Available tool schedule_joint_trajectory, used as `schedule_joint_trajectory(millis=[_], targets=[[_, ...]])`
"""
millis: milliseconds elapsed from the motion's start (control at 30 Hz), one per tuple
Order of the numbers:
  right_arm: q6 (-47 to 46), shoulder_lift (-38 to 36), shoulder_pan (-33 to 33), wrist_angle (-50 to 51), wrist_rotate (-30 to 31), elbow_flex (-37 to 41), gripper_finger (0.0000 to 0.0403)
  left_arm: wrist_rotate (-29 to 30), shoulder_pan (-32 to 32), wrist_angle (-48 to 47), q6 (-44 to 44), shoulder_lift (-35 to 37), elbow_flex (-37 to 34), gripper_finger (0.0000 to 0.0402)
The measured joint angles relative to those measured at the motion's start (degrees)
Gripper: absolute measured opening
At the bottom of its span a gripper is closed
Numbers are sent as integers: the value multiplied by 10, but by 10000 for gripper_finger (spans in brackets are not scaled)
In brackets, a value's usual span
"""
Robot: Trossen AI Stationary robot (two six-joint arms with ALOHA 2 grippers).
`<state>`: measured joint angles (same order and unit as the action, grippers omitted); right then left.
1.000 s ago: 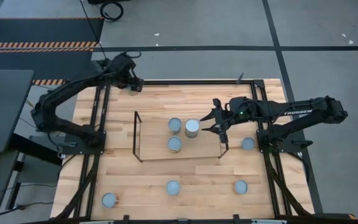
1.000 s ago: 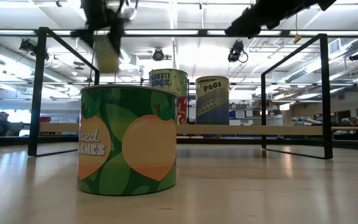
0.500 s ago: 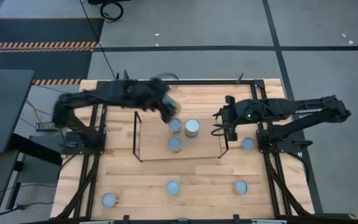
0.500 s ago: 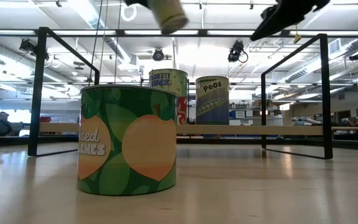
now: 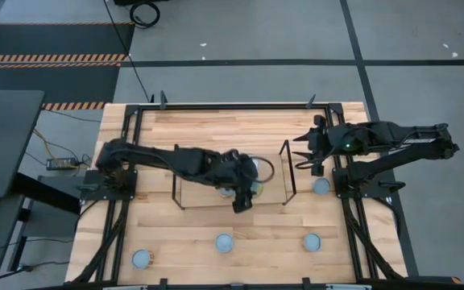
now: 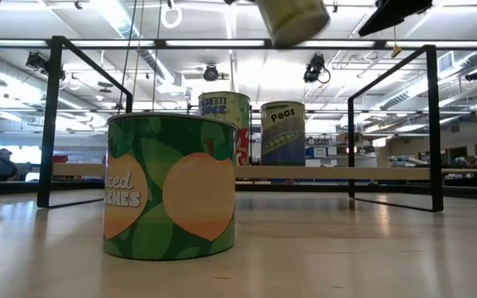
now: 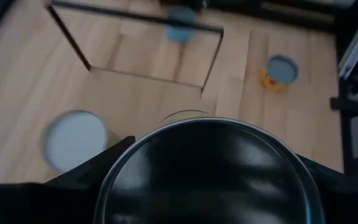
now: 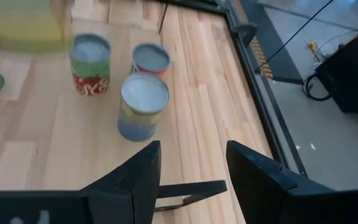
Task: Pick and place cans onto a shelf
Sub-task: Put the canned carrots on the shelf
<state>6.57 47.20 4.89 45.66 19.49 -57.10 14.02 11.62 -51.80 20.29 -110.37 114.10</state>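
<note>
My left gripper reaches over the shelf, a low light-wood platform with black wire end frames, and is shut on a pale yellowish can held high above it. In the left wrist view the can's round end fills the near part of the picture. Three cans stand upright on the shelf. My right gripper is open and empty beyond the shelf's right end frame. In the right wrist view it looks toward three upright cans. My left gripper pinches the pale can by its side wall, one finger on each side of the round end that faces the wrist camera. The can is lifted clear, above the shelf, and is tilted in the low view.
A green can with a peach label stands near the table's front. Loose cans stand at the near left, near middle, near right and by the right arm's base. Black rails frame the table.
My left gripper, shut on the pale can, has swung from the table's far left corner toward the right and near edges, to above the shelf. My right gripper has drawn back from the shelf's right end toward the table's right and far edges.
</note>
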Motion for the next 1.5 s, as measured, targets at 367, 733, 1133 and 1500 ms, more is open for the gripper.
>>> schedule_joint_trajectory(millis=[367,733,1133,1500], targets=[[-6,-7,0,-2,0,0,190,-49,-5,21,45,-80,0,302],[-12,0,0,-7,-18,0,190,-26,4,22,11,-116,0,304],[-20,16,0,-7,-29,1,190,4,5,20,-19,-123,-2,305],[-20,17,0,-8,-31,1,190,7,3,21,-60,-134,-2,315]])
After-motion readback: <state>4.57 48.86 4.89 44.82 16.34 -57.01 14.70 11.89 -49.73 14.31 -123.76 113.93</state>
